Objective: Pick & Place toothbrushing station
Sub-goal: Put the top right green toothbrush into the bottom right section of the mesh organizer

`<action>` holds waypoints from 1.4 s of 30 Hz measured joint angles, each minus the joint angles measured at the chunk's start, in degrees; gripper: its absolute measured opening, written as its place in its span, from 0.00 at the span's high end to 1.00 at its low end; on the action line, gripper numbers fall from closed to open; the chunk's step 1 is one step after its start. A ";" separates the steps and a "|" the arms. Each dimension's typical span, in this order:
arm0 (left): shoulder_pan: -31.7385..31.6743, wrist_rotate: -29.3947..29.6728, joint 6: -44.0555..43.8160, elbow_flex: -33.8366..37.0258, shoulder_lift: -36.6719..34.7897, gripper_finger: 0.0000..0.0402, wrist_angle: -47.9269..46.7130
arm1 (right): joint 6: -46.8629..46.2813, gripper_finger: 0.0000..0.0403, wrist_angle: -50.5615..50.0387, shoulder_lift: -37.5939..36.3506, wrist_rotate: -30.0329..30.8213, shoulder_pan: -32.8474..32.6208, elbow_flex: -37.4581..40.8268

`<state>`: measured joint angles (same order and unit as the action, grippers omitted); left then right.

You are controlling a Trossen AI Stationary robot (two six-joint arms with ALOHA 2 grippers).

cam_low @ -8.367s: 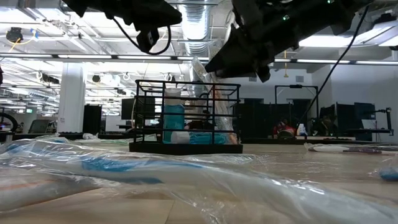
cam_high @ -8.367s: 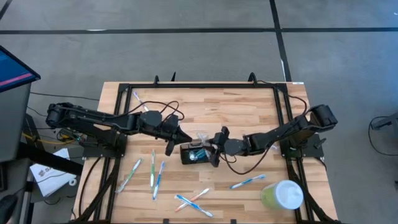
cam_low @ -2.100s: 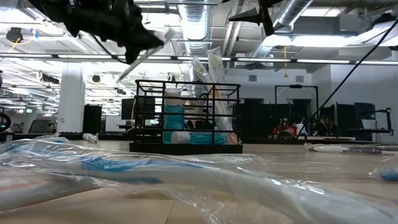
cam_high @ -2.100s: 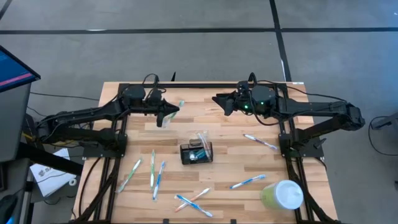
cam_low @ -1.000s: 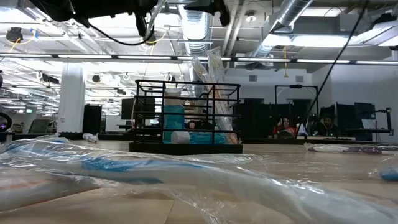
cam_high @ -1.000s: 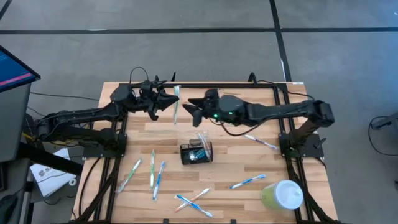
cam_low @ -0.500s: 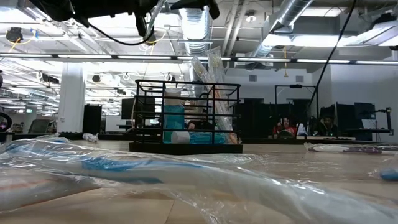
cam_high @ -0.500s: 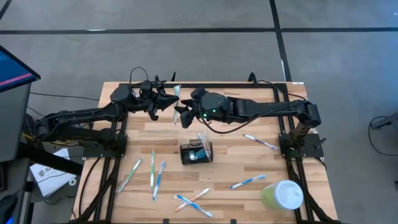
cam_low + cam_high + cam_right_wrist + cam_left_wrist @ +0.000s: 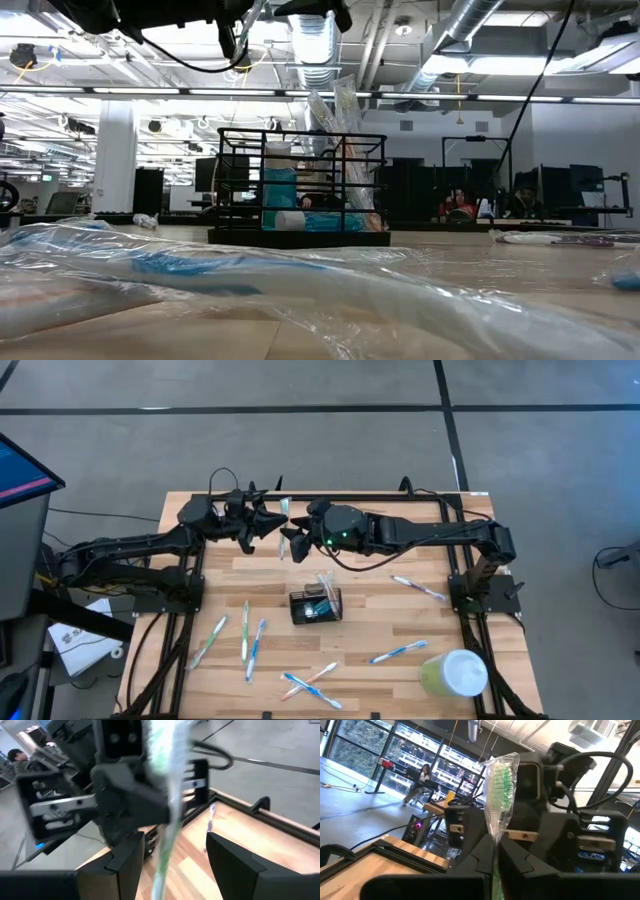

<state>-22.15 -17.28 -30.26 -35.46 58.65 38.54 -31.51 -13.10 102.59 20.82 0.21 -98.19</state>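
Observation:
The toothbrushing station (image 9: 316, 606), a small black holder with wrapped brushes in it, stands on the wooden table near its middle and also shows in the low view (image 9: 300, 190). High above the table's far part, my left gripper (image 9: 268, 525) is shut on a toothbrush (image 9: 284, 510) in a clear wrapper with green bristles (image 9: 502, 775). My right gripper (image 9: 290, 545) faces it from the right, open. Its fingers (image 9: 131, 855) stand on either side of the toothbrush (image 9: 167, 820) without touching it. My left gripper pinches the wrapped toothbrush by its handle (image 9: 495, 851) between its two fingers, below the bristle head. The fingers come about level from the table's left and lie across the brush. The brush is lifted clear, high above the table.
Several loose toothbrushes lie on the table's near half (image 9: 245, 630) (image 9: 310, 682) (image 9: 398, 652), one to the right (image 9: 418, 588) and one at the far left (image 9: 220, 515). A pale green cup with a white lid (image 9: 455, 672) stands at the near right corner. Black frame rails (image 9: 330, 497) border the table.
My right gripper has moved toward the table's left, up to the toothbrush in my left gripper. Its open fingers now stand around the brush. The left gripper has moved higher with the brush.

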 joint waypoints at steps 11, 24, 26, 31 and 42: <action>0.00 0.05 -0.13 0.00 0.02 0.99 -0.01 | -0.44 0.66 0.27 0.00 -2.83 1.47 0.00; 1.00 -0.21 -0.15 -0.11 1.84 1.00 0.42 | -0.01 0.73 -0.43 0.00 -2.86 1.51 0.13; 1.01 -0.24 -0.15 -0.11 1.84 0.99 0.54 | -0.01 0.70 -0.44 0.00 -2.87 1.51 0.13; 1.01 -0.27 -0.11 -0.11 1.84 1.00 0.37 | -1.31 0.61 -1.36 0.00 -2.86 1.69 0.13; 1.21 -0.31 -0.04 -0.04 1.90 0.99 0.37 | -2.14 0.66 -1.75 0.00 -5.90 2.50 0.11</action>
<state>-20.94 -17.59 -30.30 -35.51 60.55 38.92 -33.65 -14.85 102.59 14.92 2.71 -98.08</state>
